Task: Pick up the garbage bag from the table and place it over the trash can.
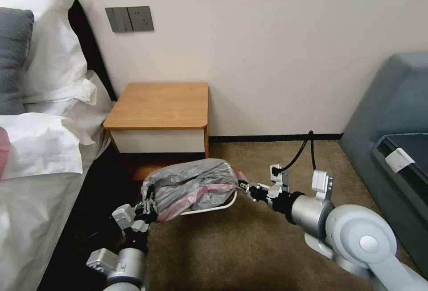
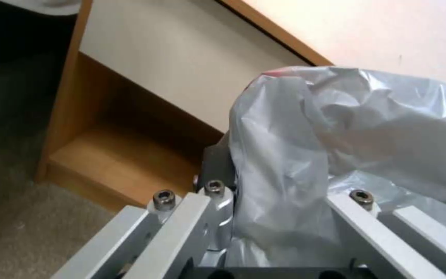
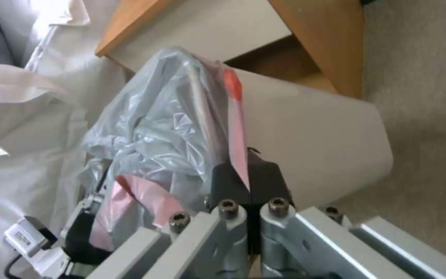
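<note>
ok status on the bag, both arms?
Left gripper and right gripper both shut on garbage bag. Bag stretched over trash can, not seated. Nothing blocking.

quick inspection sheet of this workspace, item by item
surface: table top bare; carpet floor in front of it
job's things: garbage bag stretched over the mouth of the trash can, pinkish rim visible; the can is held up off the carpet in front of the table
clutter: nothing seen
grippers: left gripper shut on the bag's near-left edge; right gripper shut on the bag's rim at the right side
cables: black cable loops up from the right wrist
surroundings: bed with white pillows to the left, wall sockets above the table, grey sofa to the right
</note>
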### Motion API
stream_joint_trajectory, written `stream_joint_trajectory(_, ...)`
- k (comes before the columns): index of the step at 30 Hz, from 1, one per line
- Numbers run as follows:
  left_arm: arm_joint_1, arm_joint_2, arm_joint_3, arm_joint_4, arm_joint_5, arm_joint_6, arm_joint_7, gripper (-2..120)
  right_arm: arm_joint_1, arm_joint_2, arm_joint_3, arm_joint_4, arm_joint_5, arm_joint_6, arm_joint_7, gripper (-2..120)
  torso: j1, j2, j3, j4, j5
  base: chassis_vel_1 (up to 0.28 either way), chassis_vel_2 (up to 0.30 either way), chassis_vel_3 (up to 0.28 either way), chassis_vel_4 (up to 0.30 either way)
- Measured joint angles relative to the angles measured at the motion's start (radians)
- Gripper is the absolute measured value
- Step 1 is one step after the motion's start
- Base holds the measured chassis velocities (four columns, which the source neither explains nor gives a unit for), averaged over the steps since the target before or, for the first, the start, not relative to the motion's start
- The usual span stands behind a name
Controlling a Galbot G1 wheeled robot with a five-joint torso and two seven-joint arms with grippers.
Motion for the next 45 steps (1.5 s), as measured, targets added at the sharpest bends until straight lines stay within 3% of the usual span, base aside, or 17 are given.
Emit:
stream_joint_trajectory(2, 0.003, 0.005, -0.007, -0.004, -0.005, 0.007, 0.010, 8, 0.002, 0.006, -0.002, -0.008, 0.002, -0.001, 0.008, 0, 0.000, 0.000, 0.000, 0.0000, 0.0001, 0.000, 0.000, 0.000, 0.000)
stream_joint_trajectory(7, 0.013, 0.019, -0.018, -0.023, -0.009, 0.014, 0.034, 8, 0.044, 0.028, -0.001, -0.105, -0.038, -0.013, -0.012, 22, 0.000, 0.000, 0.000, 0.0000, 0.0001, 0.000, 0.000, 0.000, 0.000)
stream_joint_trajectory(9, 0.013, 0.020, -0.020, -0.025, -0.009, 0.015, 0.036, 8, 0.046, 0.030, -0.001, -0.111, -0.043, -0.012, -0.015, 23, 0.000, 0.000, 0.000, 0.0000, 0.0003, 0.000, 0.000, 0.000, 0.000)
stream_joint_trajectory(11, 0.016, 0.022, -0.022, -0.033, -0.009, 0.016, 0.037, 8, 0.046, 0.034, -0.001, -0.128, -0.062, -0.012, -0.023, 37, 0.000, 0.000, 0.000, 0.0001, 0.0002, 0.000, 0.000, 0.000, 0.000)
stream_joint_trajectory(14, 0.018, 0.023, -0.026, -0.038, -0.011, 0.016, 0.037, 8, 0.038, 0.036, -0.001, -0.133, -0.076, -0.017, -0.031, 43, 0.000, 0.000, 0.000, 0.0000, 0.0002, 0.000, 0.000, 0.000, 0.000)
stream_joint_trajectory(25, 0.012, 0.029, -0.052, -0.047, -0.027, 0.025, 0.037, 8, -0.009, 0.037, -0.017, -0.127, -0.110, -0.029, -0.025, 88, 0.000, 0.000, 0.000, 0.0000, 0.0001, 0.000, 0.000, 0.000, 0.000)
stream_joint_trajectory(29, 0.007, 0.034, -0.057, -0.046, -0.027, 0.027, 0.036, 8, -0.034, 0.028, -0.025, -0.112, -0.138, -0.029, -0.025, 99, 0.000, 0.000, 0.000, 0.0001, 0.0002, 0.000, 0.000, 0.000, 0.000)
stream_joint_trajectory(40, -0.003, 0.041, -0.065, -0.040, -0.027, 0.033, 0.031, 8, -0.104, 0.004, -0.035, -0.096, -0.292, -0.030, -0.051, 100, 0.000, 0.000, 0.000, 0.0000, 0.0003, 0.000, 0.000, 0.000, 0.000)
stream_joint_trajectory(45, -0.006, 0.038, -0.069, -0.040, -0.010, 0.033, 0.025, 8, -0.182, -0.028, 0.014, 0.013, -0.351, -0.030, -0.060, 100, 0.000, 0.000, 0.000, -0.0001, 0.0002, 0.000, 0.000, 0.000, 0.000)
